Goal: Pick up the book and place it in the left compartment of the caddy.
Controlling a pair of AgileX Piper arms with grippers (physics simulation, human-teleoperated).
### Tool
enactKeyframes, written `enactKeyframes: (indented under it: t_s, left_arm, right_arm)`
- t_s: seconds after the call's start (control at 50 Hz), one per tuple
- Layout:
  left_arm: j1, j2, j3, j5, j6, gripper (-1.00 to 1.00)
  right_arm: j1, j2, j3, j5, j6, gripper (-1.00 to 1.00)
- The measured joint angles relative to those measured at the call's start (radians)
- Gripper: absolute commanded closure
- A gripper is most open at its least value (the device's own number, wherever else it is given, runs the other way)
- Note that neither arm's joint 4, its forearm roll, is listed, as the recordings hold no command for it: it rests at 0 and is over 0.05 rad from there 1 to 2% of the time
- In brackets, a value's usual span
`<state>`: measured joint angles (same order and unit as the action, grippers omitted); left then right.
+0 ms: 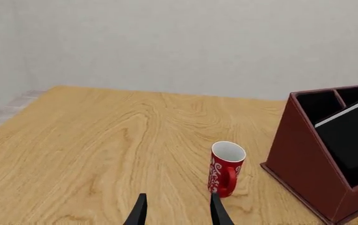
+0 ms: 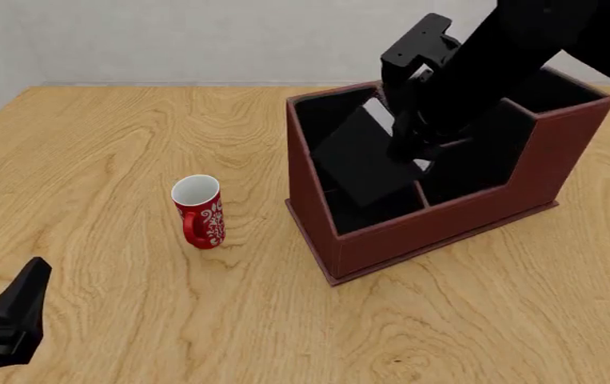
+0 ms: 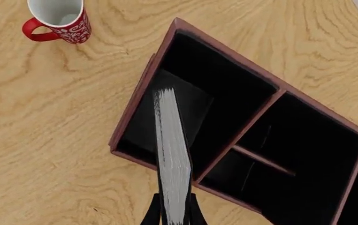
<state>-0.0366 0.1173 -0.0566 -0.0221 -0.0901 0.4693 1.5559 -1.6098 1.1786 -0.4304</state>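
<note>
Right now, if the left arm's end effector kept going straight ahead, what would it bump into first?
Probably the red mug, just ahead of the left end effector and slightly toward the caddy. Depth is unclear, so it might slip past along the bare table.

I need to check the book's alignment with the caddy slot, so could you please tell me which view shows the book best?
The right wrist view: the book is seen edge-on over the left compartment. The front view shows its tilted cover, partly behind the right hand. The left wrist view shows part of it.

A wooden table (image 2: 123,144) carries a red mug (image 2: 199,210) and, just beside it, the caddy (image 2: 432,224).
</note>
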Motion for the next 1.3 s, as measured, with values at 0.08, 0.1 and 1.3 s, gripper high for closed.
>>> enactKeyframes:
  t_s: [0.08, 0.1, 1.3]
  left_arm:
    - [0.000, 0.008, 0.004, -0.009, -0.001, -1.00]
    - [0.000, 0.010, 0.004, -0.012, -0.001, -1.00]
    - [0.006, 0.208, 0.035, -0.217, 0.010, -1.00]
  right_arm:
    - [-0.001, 0.008, 0.002, -0.005, 0.003, 1.00]
    - [-0.001, 0.010, 0.003, -0.006, 0.004, 1.00]
    - [0.003, 0.095, 0.125, -0.167, 0.060, 1.00]
